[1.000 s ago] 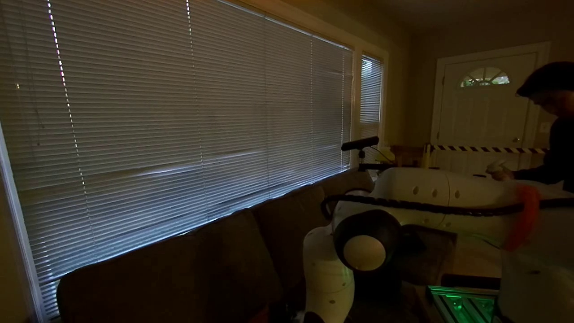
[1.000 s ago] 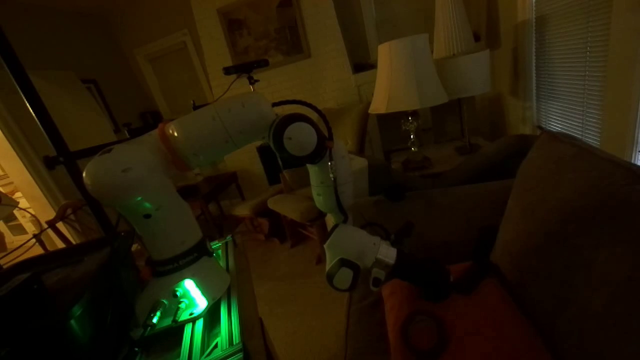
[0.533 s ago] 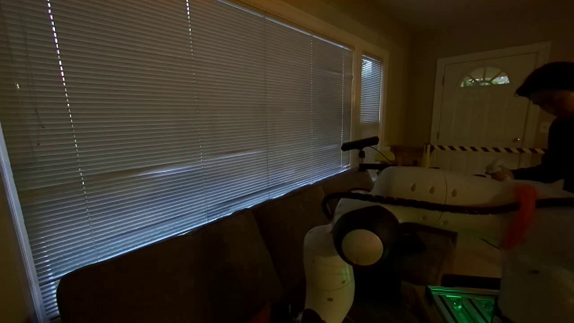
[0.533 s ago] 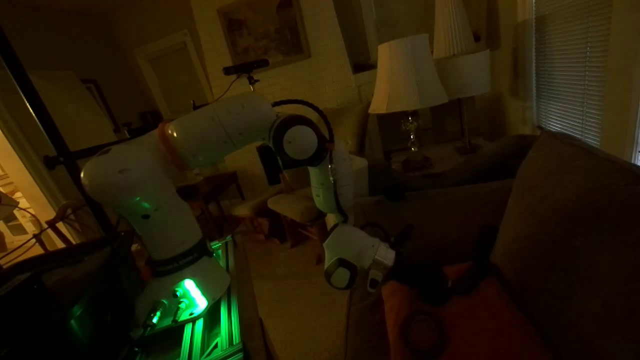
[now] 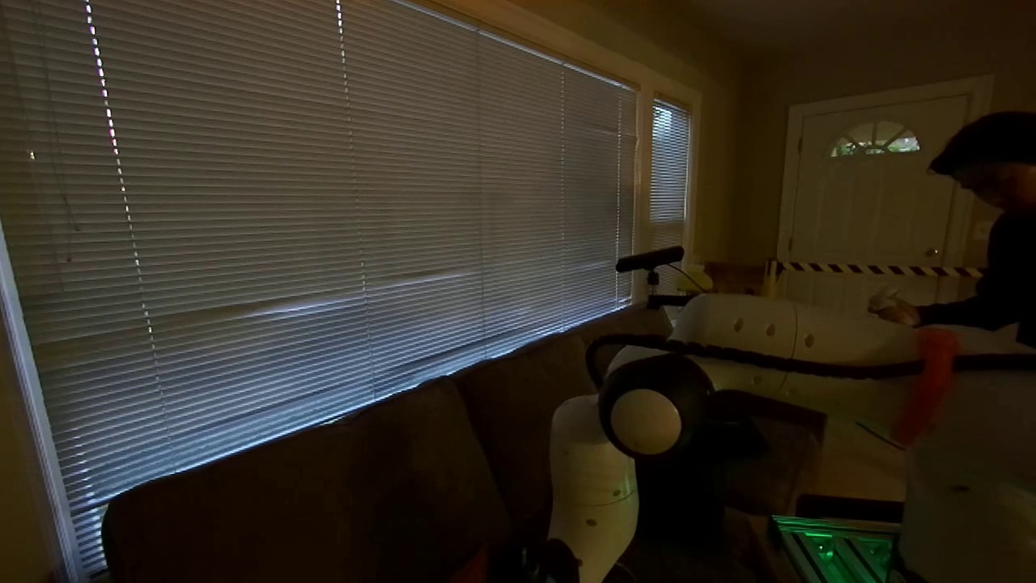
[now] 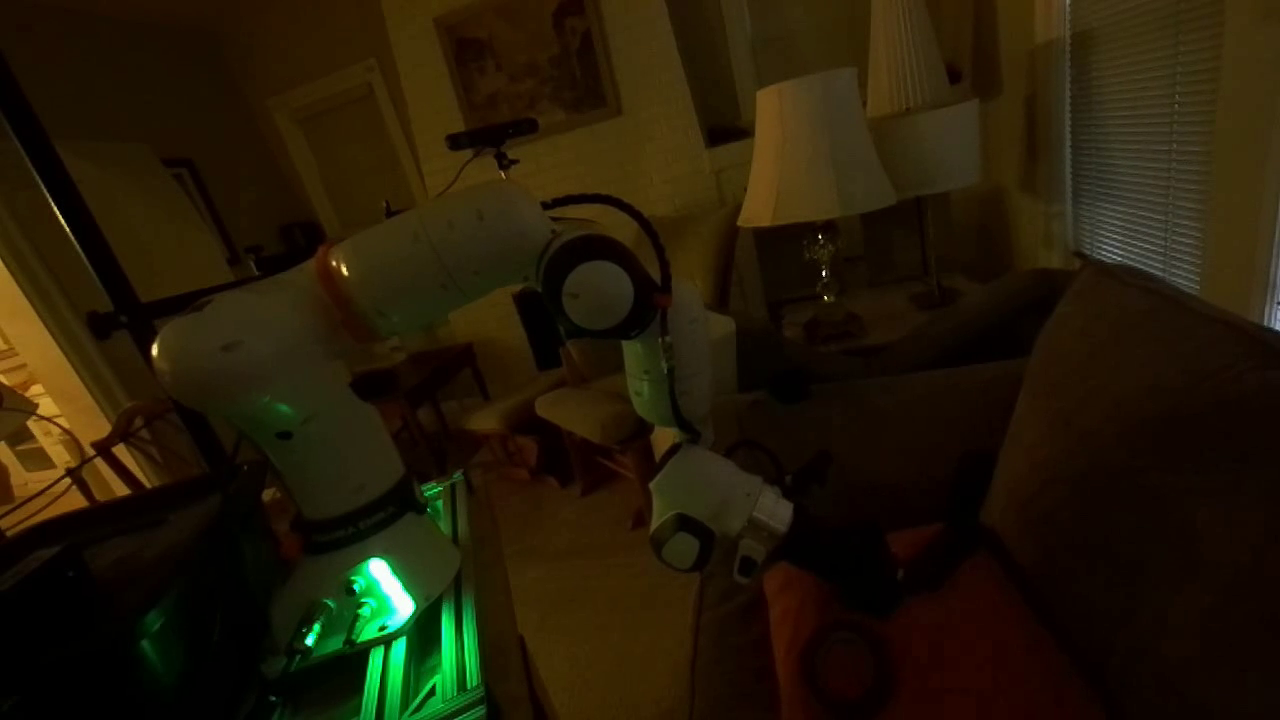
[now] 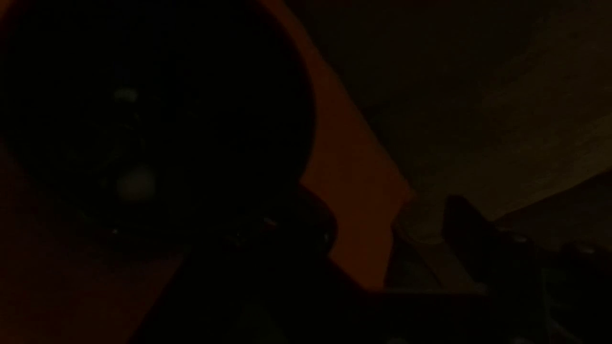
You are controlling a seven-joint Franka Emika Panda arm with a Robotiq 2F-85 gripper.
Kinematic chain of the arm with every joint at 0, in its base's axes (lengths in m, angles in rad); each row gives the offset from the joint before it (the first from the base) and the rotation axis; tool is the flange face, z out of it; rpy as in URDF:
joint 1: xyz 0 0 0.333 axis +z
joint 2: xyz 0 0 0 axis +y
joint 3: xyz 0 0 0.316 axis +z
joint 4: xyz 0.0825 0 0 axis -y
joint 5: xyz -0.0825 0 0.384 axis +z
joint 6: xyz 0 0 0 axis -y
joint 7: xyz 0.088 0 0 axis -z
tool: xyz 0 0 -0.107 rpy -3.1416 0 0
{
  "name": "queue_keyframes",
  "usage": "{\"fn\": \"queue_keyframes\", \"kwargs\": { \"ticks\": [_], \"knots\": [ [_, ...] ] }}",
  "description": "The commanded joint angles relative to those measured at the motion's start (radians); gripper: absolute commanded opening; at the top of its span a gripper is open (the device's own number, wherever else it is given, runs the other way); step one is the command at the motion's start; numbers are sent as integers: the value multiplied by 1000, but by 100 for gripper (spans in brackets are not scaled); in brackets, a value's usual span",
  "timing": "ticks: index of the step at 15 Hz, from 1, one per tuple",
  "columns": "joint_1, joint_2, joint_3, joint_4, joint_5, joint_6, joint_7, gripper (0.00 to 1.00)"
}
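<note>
The scene is very dark. In the wrist view my gripper [image 7: 389, 217] stands open, a gap showing between its left and right fingers [image 7: 461, 224]. Through that gap I see an orange cloth or cushion [image 7: 356, 162] and a dim brownish surface. A large round black thing [image 7: 158, 119] with faint glints fills the left side, close to the left finger; whether they touch I cannot tell. In an exterior view the gripper is a dark shape over the orange cloth [image 6: 950, 650], its fingers hidden in shadow. A dark ring-like thing [image 6: 885, 670] lies on that cloth.
The sofa back [image 6: 1150, 450] rises beside the gripper; the sofa [image 5: 307, 502] runs under the blinds [image 5: 324, 202]. A pale flat surface [image 6: 600, 600] lies between it and the arm's metal base [image 6: 465, 620]. Lamps [image 6: 815, 150] stand behind. A person [image 5: 1004, 267] stands near the door.
The arm's forearm and elbow have risen slightly in an exterior view, and its shoulder has leaned back a little. The wrist has barely shifted; the orange cloth looks unchanged.
</note>
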Motion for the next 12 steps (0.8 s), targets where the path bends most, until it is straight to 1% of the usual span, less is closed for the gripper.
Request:
{"fn": "queue_keyframes", "kwargs": {
  "ticks": [1,4,7,8,10,11,12],
  "knots": [
    [-48,-5,26,4,24,8,-29,77],
    [-76,-20,30,1,17,7,-22,79],
    [-100,-37,53,-13,-14,-24,-6,83],
    [-109,-45,66,-23,-31,-40,3,87],
    [-117,-56,79,-30,-34,-51,3,86],
    [-129,-67,91,-39,-42,-58,15,88],
    [-146,-79,106,-52,-62,-69,37,87]
  ]
}}
